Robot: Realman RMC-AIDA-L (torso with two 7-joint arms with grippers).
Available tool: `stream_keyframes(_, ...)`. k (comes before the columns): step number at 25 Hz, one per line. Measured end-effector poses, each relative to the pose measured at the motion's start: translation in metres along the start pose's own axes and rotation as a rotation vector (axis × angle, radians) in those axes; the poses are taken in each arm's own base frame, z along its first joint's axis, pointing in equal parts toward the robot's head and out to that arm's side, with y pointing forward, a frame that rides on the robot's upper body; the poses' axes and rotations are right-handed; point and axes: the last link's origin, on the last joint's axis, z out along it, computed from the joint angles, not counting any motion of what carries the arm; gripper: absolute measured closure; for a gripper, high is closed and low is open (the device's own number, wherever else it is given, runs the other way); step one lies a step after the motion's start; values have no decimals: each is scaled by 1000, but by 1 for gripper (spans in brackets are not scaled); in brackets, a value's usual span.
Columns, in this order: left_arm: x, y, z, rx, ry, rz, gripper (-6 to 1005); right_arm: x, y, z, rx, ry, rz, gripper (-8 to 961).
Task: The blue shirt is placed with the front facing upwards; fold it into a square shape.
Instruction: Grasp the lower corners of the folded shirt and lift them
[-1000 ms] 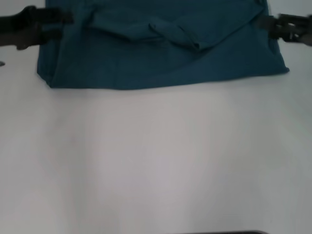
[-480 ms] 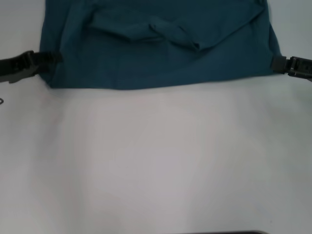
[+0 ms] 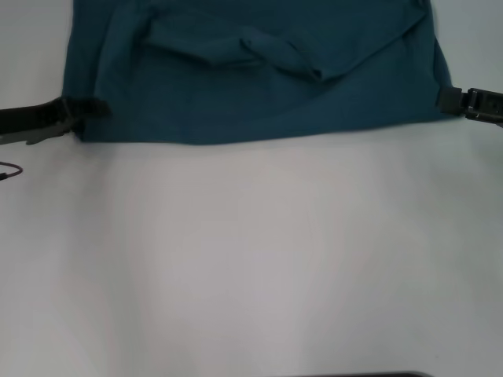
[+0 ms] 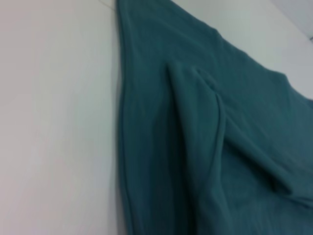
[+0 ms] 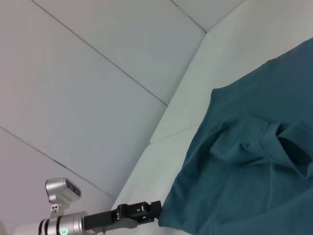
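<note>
The blue shirt [image 3: 259, 94] lies across the far part of the white table [image 3: 251, 259]. Its near hem runs straight, and a bunched fold [image 3: 279, 53] sits in its middle. In the head view my left gripper [image 3: 93, 108] reaches in from the left and touches the shirt's near left corner. My right gripper [image 3: 444, 98] comes in from the right at the near right corner. The left wrist view shows the shirt [image 4: 195, 147] with its edge and ridged folds. In the right wrist view the shirt [image 5: 254, 186] spreads out, with the left gripper [image 5: 146, 210] at its near left corner.
The white table stretches bare from the shirt's hem toward me. A thin dark cable end [image 3: 9, 170] shows at the left edge. A dark strip [image 3: 354, 375] lies along the bottom of the head view. Pale wall panels [image 5: 98, 73] stand beyond the table.
Both grippers have come down along the shirt's sides, from beside its middle to its near corners. The left one has also slid inward onto the corner. The shirt has not moved.
</note>
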Motion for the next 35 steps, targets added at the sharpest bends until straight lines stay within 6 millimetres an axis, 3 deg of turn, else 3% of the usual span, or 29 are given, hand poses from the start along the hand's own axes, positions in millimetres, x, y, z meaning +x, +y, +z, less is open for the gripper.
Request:
stream_keyframes(13,-5,15,13,-13,-54,36,383,0,-1,-7,0,-35,14,29)
stream_keyframes(20,5,20,5,-21,-71,24,413,-1,-1,-9,5,-36,13,29)
stream_keyframes(26,7,25,2,-35,-94,33,657,-8,-5,-16,46,6,11,28)
stream_keyframes(31,9,28,4,-32,-110,43,852,-25,-6,-24,96,57,-6,28)
stream_keyframes(35,13,32,3,-46,-114,40,923,-47,-10,-32,231,137,-10,28)
